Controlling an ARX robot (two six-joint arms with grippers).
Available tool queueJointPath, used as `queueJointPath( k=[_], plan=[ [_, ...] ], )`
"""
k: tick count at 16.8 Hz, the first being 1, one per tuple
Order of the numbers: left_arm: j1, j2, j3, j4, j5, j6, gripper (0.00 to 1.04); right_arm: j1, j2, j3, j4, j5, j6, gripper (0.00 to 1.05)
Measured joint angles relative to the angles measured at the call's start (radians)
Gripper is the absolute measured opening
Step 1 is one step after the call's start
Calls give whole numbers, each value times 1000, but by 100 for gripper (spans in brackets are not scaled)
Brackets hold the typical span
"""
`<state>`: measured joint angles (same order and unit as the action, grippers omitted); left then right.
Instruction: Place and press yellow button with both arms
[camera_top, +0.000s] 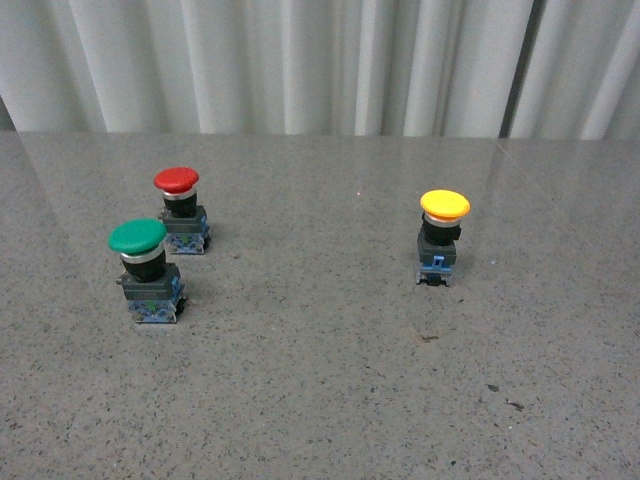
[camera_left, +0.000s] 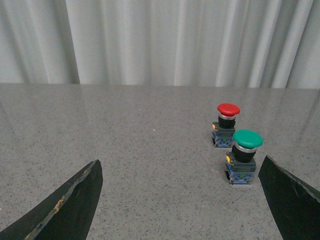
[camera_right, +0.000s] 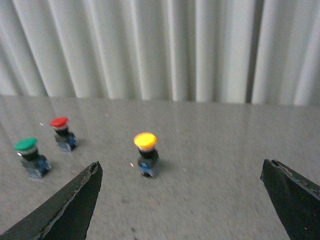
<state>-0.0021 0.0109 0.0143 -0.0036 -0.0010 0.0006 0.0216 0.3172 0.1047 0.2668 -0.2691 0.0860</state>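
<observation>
The yellow button stands upright on the grey table, right of centre, yellow-orange cap up, black body and blue base below. Neither arm shows in the front view. In the right wrist view the yellow button lies well ahead of my right gripper, which is open with bare table between its black fingers. My left gripper is open too, nothing between its fingers; the yellow button is out of that view.
A green-capped button and a red-capped button stand at the left of the table; the green button is well ahead of the left gripper, the red button beyond it. White curtain hangs behind the table's far edge.
</observation>
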Motion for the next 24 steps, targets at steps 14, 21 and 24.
queueJointPath(
  k=[14, 21, 24],
  plan=[
    [0, 0, 0, 0, 1, 0, 98, 459, 1217, 731, 219, 199, -50, 98],
    [0, 0, 0, 0, 0, 0, 98, 360, 1316, 852, 90, 159, -42, 32],
    [0, 0, 0, 0, 1, 0, 98, 317, 1332, 842, 0, 140, -67, 2]
  ],
)
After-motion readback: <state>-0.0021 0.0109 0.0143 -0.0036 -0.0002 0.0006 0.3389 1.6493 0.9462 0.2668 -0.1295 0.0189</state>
